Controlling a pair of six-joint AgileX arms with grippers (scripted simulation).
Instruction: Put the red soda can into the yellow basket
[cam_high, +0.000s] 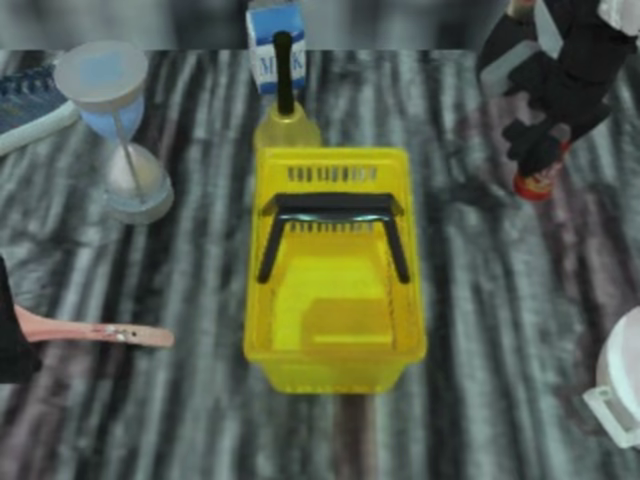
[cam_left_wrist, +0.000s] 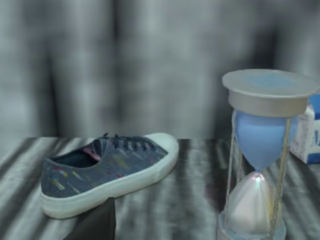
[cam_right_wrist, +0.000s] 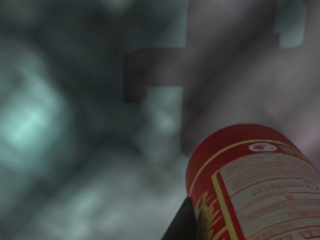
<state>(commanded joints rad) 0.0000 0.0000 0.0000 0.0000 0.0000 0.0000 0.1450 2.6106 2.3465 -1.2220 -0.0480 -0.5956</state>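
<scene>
Light is even and soft across the counter (cam_high: 500, 330), with no hard shadows and no single bright source to be told. The yellow basket (cam_high: 335, 370) shows smooth, flat colour without glare. All 3 views are soft, and the counter's stripes smear. In the left wrist view the backdrop is a grey blur, while the hourglass (cam_left_wrist: 262, 155) carries a small highlight. The right wrist view is dimmer, its background wholly out of focus behind the red soda can (cam_right_wrist: 255, 185).
</scene>
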